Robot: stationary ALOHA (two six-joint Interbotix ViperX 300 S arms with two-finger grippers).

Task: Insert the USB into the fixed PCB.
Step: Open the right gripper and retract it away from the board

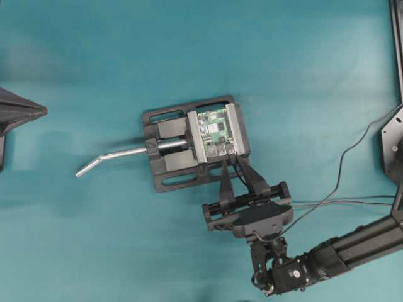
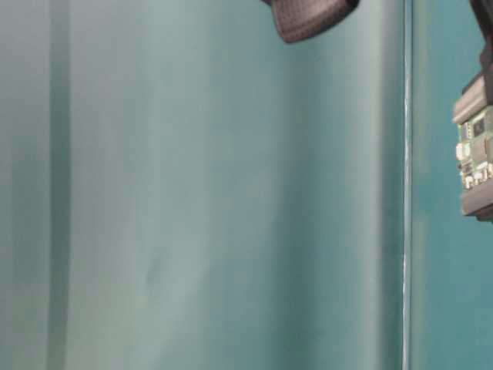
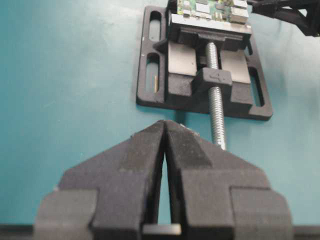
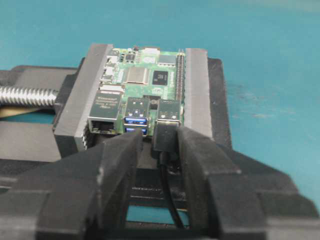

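Observation:
The green fixed PCB [image 1: 216, 133] [image 4: 145, 82] sits clamped flat between the grey jaws of a black vise [image 1: 170, 151]. The USB [image 4: 165, 134] is a dark plug seated in the board's right-hand silver port, and its thin cable [image 4: 167, 195] runs back between my right fingers. My right gripper [image 1: 234, 165] [image 4: 157, 140] straddles the plug and is open: the left finger [image 4: 120, 155] stands clear of it, the right finger [image 4: 200, 155] lies close against it. My left gripper [image 1: 38, 112] [image 3: 165, 125] is shut and empty at the table's left edge, pointing at the vise [image 3: 205, 85].
The vise's silver screw and bent handle [image 1: 107, 157] stick out to the left towards my left gripper. Thin wires [image 1: 352, 201] trail from the right arm across the teal mat. In the table-level view the board [image 2: 476, 150] shows only at the right edge.

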